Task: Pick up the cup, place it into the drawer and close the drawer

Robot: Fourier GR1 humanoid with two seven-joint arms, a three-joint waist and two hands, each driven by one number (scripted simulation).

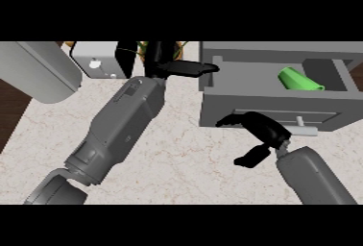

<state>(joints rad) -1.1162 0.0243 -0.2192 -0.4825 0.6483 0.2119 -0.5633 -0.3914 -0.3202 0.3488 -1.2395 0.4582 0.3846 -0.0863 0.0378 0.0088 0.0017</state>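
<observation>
- The green cup lies inside the open drawer, beyond my right hand fingertips.
- My right hand's fingers are relaxed and hold nothing, just before the drawer front.
- My left hand is also released.
- Risk, I think: pushing off-centre, so the drawer jams.

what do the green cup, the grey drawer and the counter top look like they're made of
The green cup, lying inside the open drawer, looks like matte plastic: one flat bright colour, no glint. The grey box-shaped drawer could be painted metal or plastic: even grey, dull, sharp edges. The pale counter top looks like polished marble or stone, judging by its fine brownish veins.
</observation>
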